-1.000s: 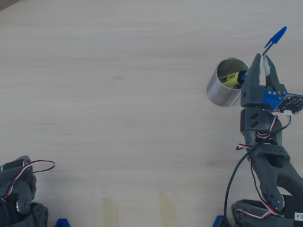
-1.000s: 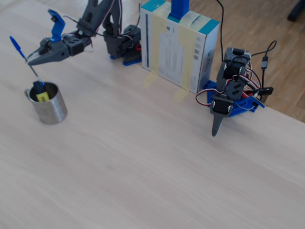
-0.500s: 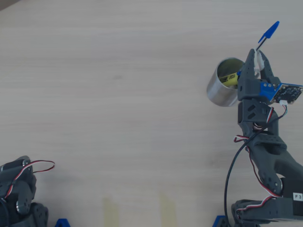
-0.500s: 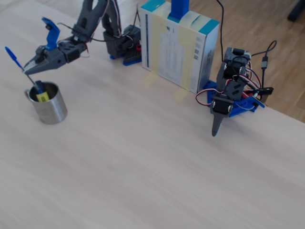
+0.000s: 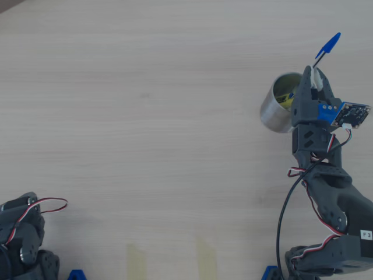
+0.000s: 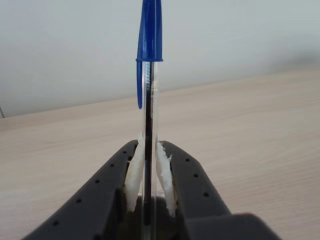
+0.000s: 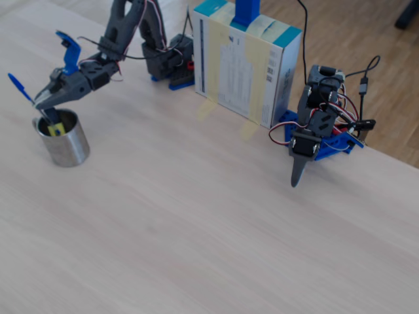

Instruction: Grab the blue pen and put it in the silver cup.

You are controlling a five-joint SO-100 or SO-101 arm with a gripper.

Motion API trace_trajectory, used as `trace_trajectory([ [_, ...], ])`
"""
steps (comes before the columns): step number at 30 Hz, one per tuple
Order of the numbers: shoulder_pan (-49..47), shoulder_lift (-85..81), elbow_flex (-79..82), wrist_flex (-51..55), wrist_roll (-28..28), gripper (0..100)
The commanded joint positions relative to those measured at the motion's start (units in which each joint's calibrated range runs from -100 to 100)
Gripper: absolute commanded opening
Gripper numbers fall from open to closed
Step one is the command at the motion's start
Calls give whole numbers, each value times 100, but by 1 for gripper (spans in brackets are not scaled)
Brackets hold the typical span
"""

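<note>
My gripper (image 6: 150, 175) pinches the blue pen (image 6: 149, 90) over the silver cup (image 7: 64, 140); tilted, it may catch the rim.

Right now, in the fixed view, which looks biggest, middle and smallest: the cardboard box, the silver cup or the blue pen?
1. cardboard box, clearly largest.
2. silver cup.
3. blue pen, thinnest, lower end hidden.

blue pen (image 5: 324, 50) tilted over upright silver cup (image 5: 276, 111)
</note>
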Motion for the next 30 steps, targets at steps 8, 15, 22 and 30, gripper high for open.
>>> trace_trajectory([
  [8,337,-14,346,-11,-11,2],
  [15,459,-72,628,-11,-11,2],
  [22,459,-64,646,-3,-11,2],
  [30,441,-80,646,40,-99,2],
])
